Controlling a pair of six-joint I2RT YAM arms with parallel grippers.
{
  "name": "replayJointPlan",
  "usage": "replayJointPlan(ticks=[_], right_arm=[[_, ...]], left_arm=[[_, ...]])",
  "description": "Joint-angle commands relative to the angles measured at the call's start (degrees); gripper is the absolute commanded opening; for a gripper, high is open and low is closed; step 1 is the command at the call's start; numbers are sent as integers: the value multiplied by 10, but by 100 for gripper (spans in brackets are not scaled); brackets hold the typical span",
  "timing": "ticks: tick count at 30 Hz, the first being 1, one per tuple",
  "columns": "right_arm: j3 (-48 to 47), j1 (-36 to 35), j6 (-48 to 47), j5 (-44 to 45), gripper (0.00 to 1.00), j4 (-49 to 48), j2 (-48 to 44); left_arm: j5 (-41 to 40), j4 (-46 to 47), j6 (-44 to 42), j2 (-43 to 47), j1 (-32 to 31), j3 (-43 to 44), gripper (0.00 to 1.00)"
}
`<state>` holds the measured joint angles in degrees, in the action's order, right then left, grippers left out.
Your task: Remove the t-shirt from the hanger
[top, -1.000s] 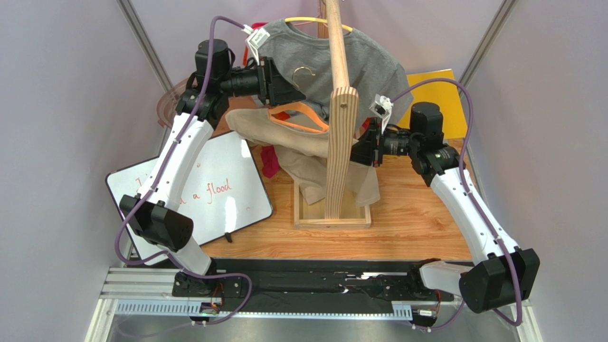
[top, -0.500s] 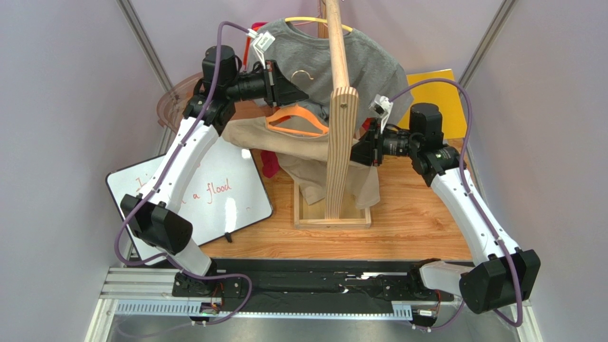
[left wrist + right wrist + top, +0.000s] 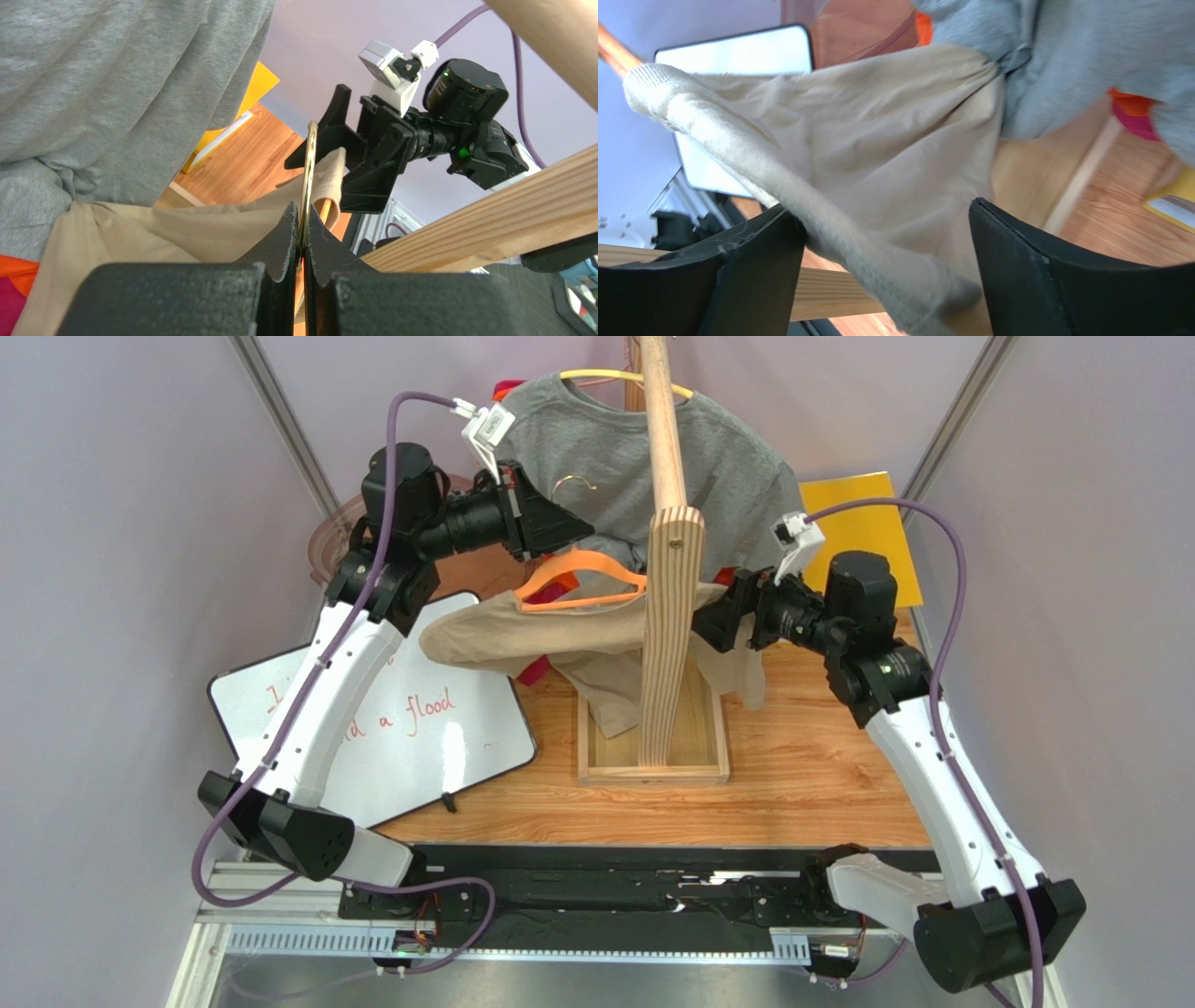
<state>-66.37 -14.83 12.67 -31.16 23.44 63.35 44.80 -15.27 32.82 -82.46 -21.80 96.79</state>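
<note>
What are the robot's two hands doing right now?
The left gripper: closed on the hanger by its hook.
The right gripper: open, t-shirt draped between its jaws.

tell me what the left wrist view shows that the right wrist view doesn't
Only the left wrist view: the left gripper shut on the hanger by its thin metal hook, and the right gripper seen from outside.
Only the right wrist view: the t-shirt with its ribbed edge lying loose between the right gripper's open jaws, and the whiteboard.
Both: the t-shirt, the grey t-shirt, the wooden rack and the wooden table.
</note>
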Motion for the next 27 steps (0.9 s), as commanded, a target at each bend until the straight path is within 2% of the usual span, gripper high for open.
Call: replayJointPlan(ticks=[1,7,20,23,27], right_arm=[[8,1,34,122,86,28,-55],[16,1,22,139,84,54,-101],[111,1,20,138,80,-10,-140],[123,1,16,147,75,-19,-141],[134,1,21,158,51,-23,-146]], left_arm=[[-8,14,2,27,-3,4,0],[-5,5,-5,25,-3,1,0],[5,-49,-40,-1,-3,48,0],[7,-57,-44,-2,-3,54,0],[7,-65,-51,-1,-3,59,0]])
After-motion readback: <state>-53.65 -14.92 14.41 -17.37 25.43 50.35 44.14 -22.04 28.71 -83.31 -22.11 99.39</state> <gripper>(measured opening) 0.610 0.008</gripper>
